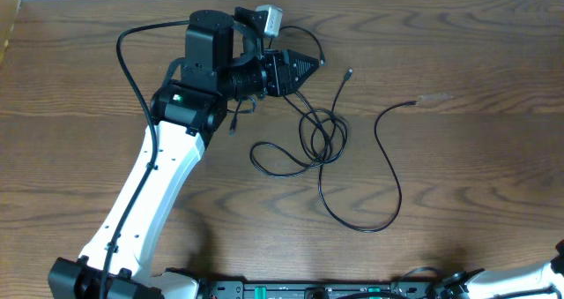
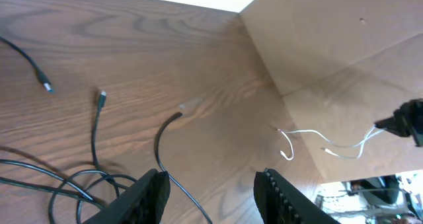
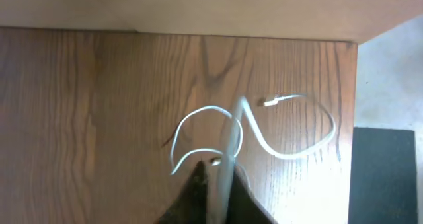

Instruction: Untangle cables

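One white cable [image 3: 291, 151] is clamped in the right claw [image 3: 218, 187] near a corner of the table [image 1: 458, 175]. The left claw [image 2: 211, 183] hangs spread and empty over tangled black cables [image 1: 308, 140], whose number I cannot tell; three plug ends [image 2: 101, 98] show.

- This looks like a robot lab, set up as a test bench.
- A white robot arm [image 1: 150, 193] with black joints rises from the lower left of the overhead view, over a wood-grain table [image 1: 476, 184].
- Loose black cables [image 1: 319, 145] lie on the table near the middle of that view.
- A black rail [image 1: 291, 291] with small green lights runs along its bottom edge.
- Plain brown board [image 2: 344, 45] stands against the table, upper right in the left wrist view.
- Grey floor [image 3: 390, 72] and a black mat [image 3: 386, 178] show at the right of the right wrist view.
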You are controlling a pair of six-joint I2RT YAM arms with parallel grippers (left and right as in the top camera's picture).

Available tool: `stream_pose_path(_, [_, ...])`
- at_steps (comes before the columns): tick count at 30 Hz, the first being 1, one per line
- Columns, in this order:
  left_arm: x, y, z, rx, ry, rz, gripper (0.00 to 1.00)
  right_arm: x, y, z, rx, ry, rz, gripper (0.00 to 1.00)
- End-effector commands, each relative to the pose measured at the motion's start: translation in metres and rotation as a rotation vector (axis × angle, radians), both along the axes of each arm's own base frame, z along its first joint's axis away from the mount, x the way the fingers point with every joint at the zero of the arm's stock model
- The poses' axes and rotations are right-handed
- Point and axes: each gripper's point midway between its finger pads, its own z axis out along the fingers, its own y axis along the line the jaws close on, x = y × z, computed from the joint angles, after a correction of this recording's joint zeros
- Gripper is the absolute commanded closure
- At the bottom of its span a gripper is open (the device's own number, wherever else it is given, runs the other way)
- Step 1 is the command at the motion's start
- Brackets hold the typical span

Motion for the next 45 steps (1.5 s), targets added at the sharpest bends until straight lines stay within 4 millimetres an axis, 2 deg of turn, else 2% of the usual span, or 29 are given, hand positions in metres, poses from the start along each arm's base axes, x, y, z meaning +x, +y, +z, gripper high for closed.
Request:
stream_pose_path(1, [-0.008, -0.004, 0.013, -0.032, -0.013, -0.035, 0.54, -0.001, 0.003, 0.017, -0.034, -0.032, -0.023, 0.92])
stream_pose_path(3, [-0.008, -0.004, 0.013, -0.032, -0.013, -0.035, 0.54, -0.003, 0.003, 0.016, -0.035, -0.027, -0.028, 0.92])
stream_pose_path(5, [-0.008, -0.004, 0.013, -0.032, -0.013, -0.036, 0.54, -0.003, 0.003, 0.016, -0.033, -0.027, -0.029, 0.83])
stream_pose_path(11, [-0.010, -0.004, 0.015, -0.038, -0.011, -0.036, 0.54, 0.000, 0.004, 0.014, -0.023, -0.034, -0.023, 0.83])
stream_pose_path(13, [-0.010, -0.004, 0.017, -0.040, -0.015, -0.037, 0.54, 0.001, 0.006, 0.012, -0.011, -0.040, -0.016, 0.81])
stream_pose_path(14, [-0.011, -0.004, 0.018, -0.040, -0.017, -0.037, 0.54, 0.006, 0.008, 0.011, 0.002, -0.057, 0.010, 0.72])
stream_pose_path(16, [-0.011, -0.004, 0.018, -0.040, -0.018, -0.036, 0.54, 0.021, 0.014, 0.011, 0.027, -0.104, 0.096, 0.45])
stream_pose_path(17, [-0.011, -0.004, 0.018, -0.039, -0.019, -0.036, 0.54, 0.034, 0.019, 0.013, 0.036, -0.143, 0.177, 0.33])
stream_pose_path(18, [-0.011, -0.003, 0.018, -0.037, -0.025, -0.038, 0.54, 0.047, 0.023, 0.016, 0.040, -0.180, 0.251, 0.28])
stream_pose_path(20, [-0.009, -0.002, 0.018, -0.026, -0.041, -0.034, 0.54, 0.082, 0.042, 0.026, 0.034, -0.271, 0.493, 0.28])
stream_pose_path(24, [0.000, 0.009, 0.019, 0.003, -0.061, 0.039, 0.54, 0.128, 0.089, 0.037, 0.036, -0.354, 0.819, 0.19])
stream_pose_path(26, [0.006, 0.020, 0.019, 0.031, -0.071, 0.100, 0.54, 0.146, 0.110, 0.036, 0.026, -0.335, 0.922, 0.10])
stream_pose_path(29, [0.013, 0.043, 0.012, 0.110, -0.058, 0.230, 0.54, 0.169, 0.142, 0.035, 0.036, -0.320, 1.022, 0.09])
stream_pose_path(31, [0.011, 0.056, 0.009, 0.156, -0.056, 0.268, 0.53, 0.180, 0.160, 0.030, 0.037, -0.271, 1.061, 0.09])
stream_pose_path(37, [-0.001, 0.085, 0.006, 0.221, -0.038, 0.309, 0.53, 0.201, 0.214, 0.028, 0.025, -0.195, 1.181, 0.14])
stream_pose_path(41, [-0.005, 0.104, 0.002, 0.246, -0.003, 0.359, 0.54, 0.199, 0.240, 0.038, -0.070, -0.158, 1.199, 0.18])
stream_pose_path(43, [-0.007, 0.109, 0.001, 0.250, 0.007, 0.369, 0.54, 0.196, 0.253, 0.047, -0.146, -0.186, 1.199, 0.17])
stream_pose_path(45, [-0.009, 0.110, 0.001, 0.262, 0.001, 0.363, 0.54, 0.188, 0.267, 0.046, -0.215, -0.218, 1.207, 0.14])
